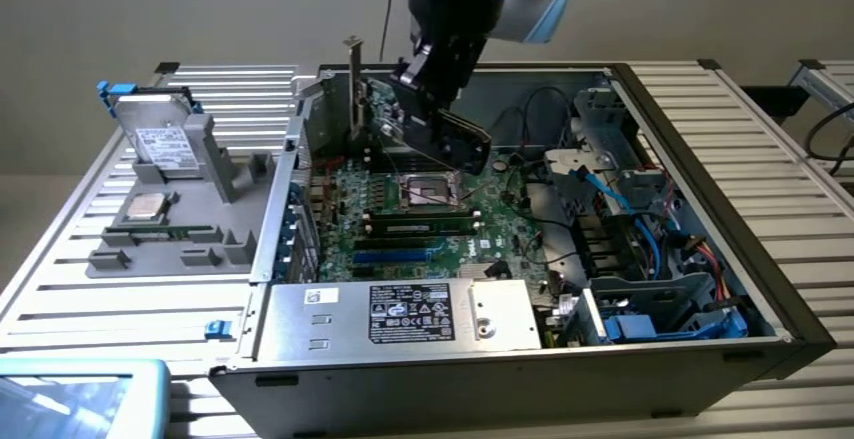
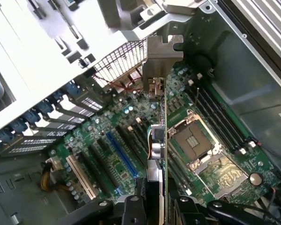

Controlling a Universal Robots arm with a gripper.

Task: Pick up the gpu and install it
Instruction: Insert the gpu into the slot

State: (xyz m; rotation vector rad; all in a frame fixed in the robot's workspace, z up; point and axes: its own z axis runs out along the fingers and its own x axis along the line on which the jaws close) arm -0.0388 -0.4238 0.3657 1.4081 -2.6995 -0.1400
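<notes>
**Card in the grip, hanging over the board**

You've got the gpu (image 1: pixel 434 124) clamped in your gripper (image 1: pixel 420 77), held up inside the open computer case (image 1: pixel 694 109). From the exterior view the card sits tilted, black cooler face showing. Its metal bracket (image 1: pixel 356 64) pokes up near the case's rear wall, toward the exterior view's left.

From the wrist view you're looking straight along the gpu (image 2: pixel 157 145), edge-on. The fingers (image 2: pixel 133 211) press it from either side, narrow, with the gripper (image 2: pixel 157 206) closed around the card's near end. The metal bracket (image 2: pixel 161 61) is at the far end, close to the slotted rear openings.

Below the card lies the green motherboard (image 2: pixel 107 154). The card's line runs between the blue slot (image 2: pixel 122 157) on one side and the open CPU socket (image 2: pixel 194 140) on the other. Whether its lower edge touches a slot, you can't tell from here.

In the exterior view the CPU socket (image 1: pixel 430 191) sits just below the card, with memory sticks (image 1: pixel 420 221) in front of it and the labelled power supply (image 1: pixel 407 314) at the near wall. Off to the exterior view's left, well apart from the case, a hard drive (image 1: pixel 163 144) stands in a grey holder (image 1: pixel 174 239).
</notes>
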